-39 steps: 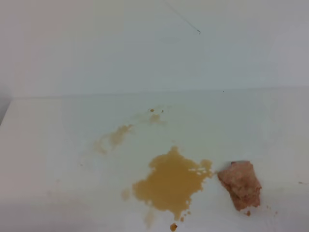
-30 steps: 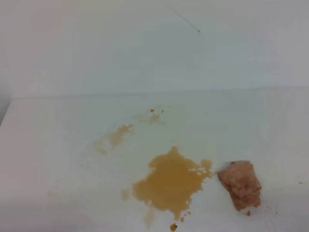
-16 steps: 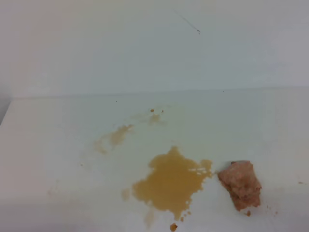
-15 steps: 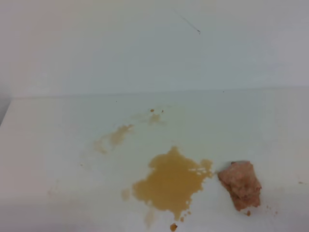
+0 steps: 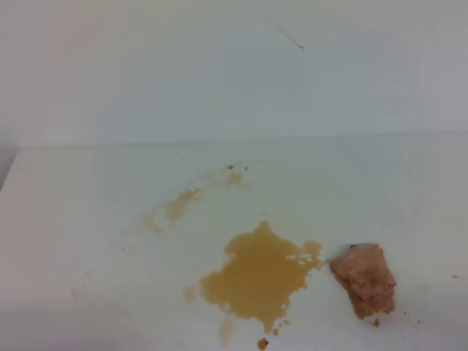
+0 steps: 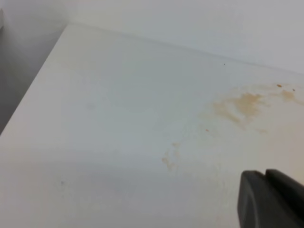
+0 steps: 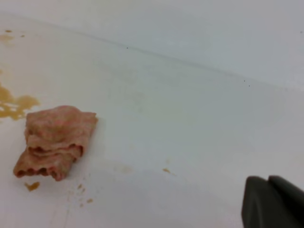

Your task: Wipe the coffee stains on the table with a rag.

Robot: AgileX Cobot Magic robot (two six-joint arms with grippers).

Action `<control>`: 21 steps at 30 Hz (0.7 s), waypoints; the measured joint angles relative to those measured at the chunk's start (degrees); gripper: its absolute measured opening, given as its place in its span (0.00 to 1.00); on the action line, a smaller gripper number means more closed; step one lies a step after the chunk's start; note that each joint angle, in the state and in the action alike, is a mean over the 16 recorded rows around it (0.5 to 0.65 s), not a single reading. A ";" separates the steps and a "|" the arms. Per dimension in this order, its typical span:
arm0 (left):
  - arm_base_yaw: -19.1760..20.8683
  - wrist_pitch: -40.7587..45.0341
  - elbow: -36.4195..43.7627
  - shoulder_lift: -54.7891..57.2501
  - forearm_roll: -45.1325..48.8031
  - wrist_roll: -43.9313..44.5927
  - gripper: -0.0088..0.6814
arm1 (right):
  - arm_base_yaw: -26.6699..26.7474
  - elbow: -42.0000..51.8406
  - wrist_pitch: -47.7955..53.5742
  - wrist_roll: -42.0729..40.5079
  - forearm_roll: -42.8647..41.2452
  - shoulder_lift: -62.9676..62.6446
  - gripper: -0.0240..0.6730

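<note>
From the high view, the rag (image 5: 363,279) lies loose on the table (image 5: 80,212), just right of the large splat of the coffee stains (image 5: 257,276) — handy for a first swipe, though no arm shows here.

The left wrist view shows only pale smears; the left gripper (image 6: 271,199) appears pressed together, holding nothing.

In the right wrist view, the right gripper (image 7: 271,202) sits closed and empty, well apart from the rag — nothing grasped yet.
</note>
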 joint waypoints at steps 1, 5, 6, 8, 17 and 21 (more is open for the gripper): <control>0.00 0.00 0.00 0.00 0.00 0.00 0.01 | 0.00 0.00 -0.21 -0.31 -0.17 0.00 0.03; 0.00 0.00 0.00 0.00 0.00 0.00 0.01 | 0.00 0.00 -2.14 -1.54 -0.75 0.00 0.03; 0.00 0.00 0.00 0.00 0.00 0.00 0.01 | 0.00 0.00 -2.84 -1.71 -0.82 0.00 0.03; 0.00 0.00 0.00 0.00 0.00 0.00 0.01 | 0.00 0.00 -4.40 -1.87 -0.88 0.00 0.03; 0.00 -0.05 0.14 -0.09 0.00 0.00 0.01 | 0.00 -0.05 -17.90 -0.76 4.72 0.00 0.03; 0.00 -0.05 0.14 -0.09 0.00 0.00 0.01 | 0.00 -0.94 -24.07 1.64 9.65 0.00 0.03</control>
